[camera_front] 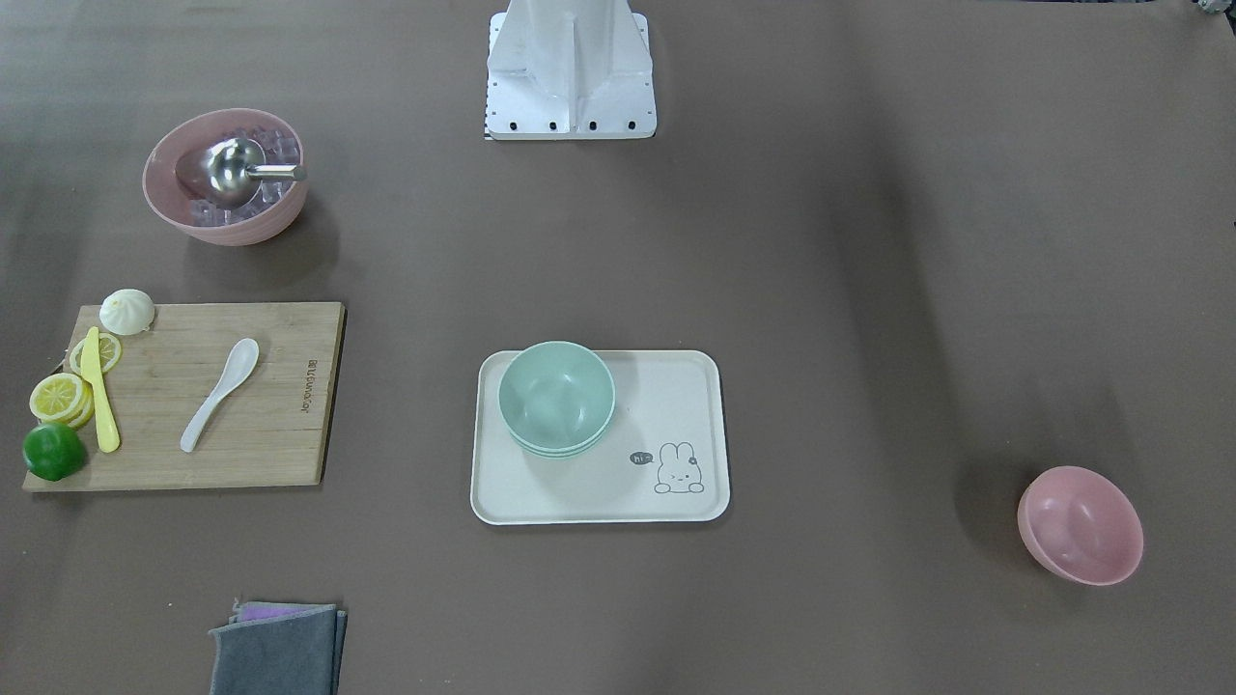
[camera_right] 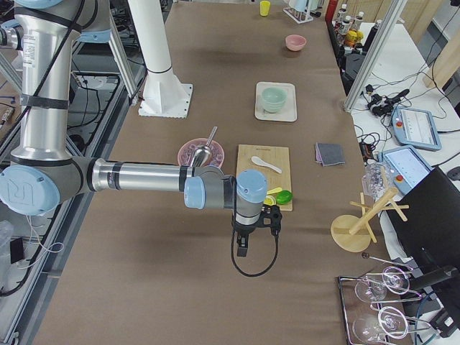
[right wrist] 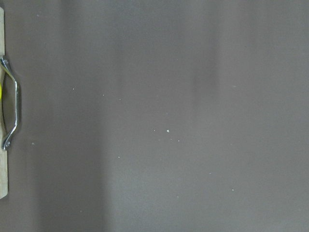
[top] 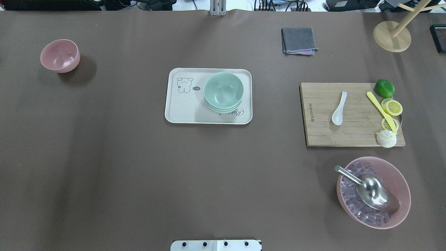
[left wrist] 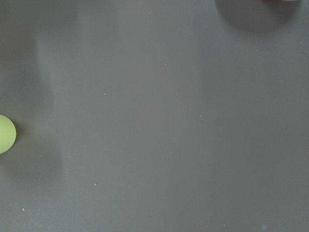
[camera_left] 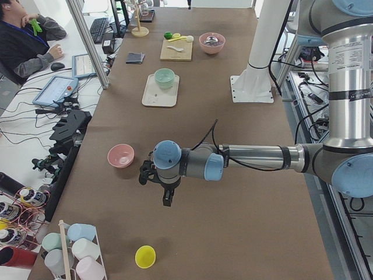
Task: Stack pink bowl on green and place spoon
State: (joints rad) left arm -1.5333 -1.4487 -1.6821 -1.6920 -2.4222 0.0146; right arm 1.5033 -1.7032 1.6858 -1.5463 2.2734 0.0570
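Pointing down over the brown table (top: 139, 167), the left gripper (camera_left: 167, 197) hangs near the pink bowl (top: 60, 55), between it and a small yellow bowl (camera_left: 145, 256). It shows only in the side view, so I cannot tell whether its fingers are apart or together. The right gripper (camera_right: 242, 248) also hangs over bare tabletop, just off the end of the wooden cutting board (top: 324, 136), and its fingers cannot be judged either. The pink bowl stands upright and alone toward the table's left end, well apart from the green bowls (top: 223, 91), which sit nested on a cream tray (top: 181, 108) at mid-table. The spoon (top: 339, 108) lies on the cutting board, scoop toward the robot, beside a yellow knife (top: 379, 108), lemon slices (top: 393, 107), a lime (top: 384, 88) and a white bun (top: 386, 138). Near the board stands a second pink bowl (top: 400, 181) of ice cubes with a steel scoop (top: 373, 191). A folded grey cloth (top: 299, 40) and a wooden stand (top: 392, 36) sit at the far edge. Across the table a person (camera_left: 23, 41) sits at a desk with a keyboard and a tablet.
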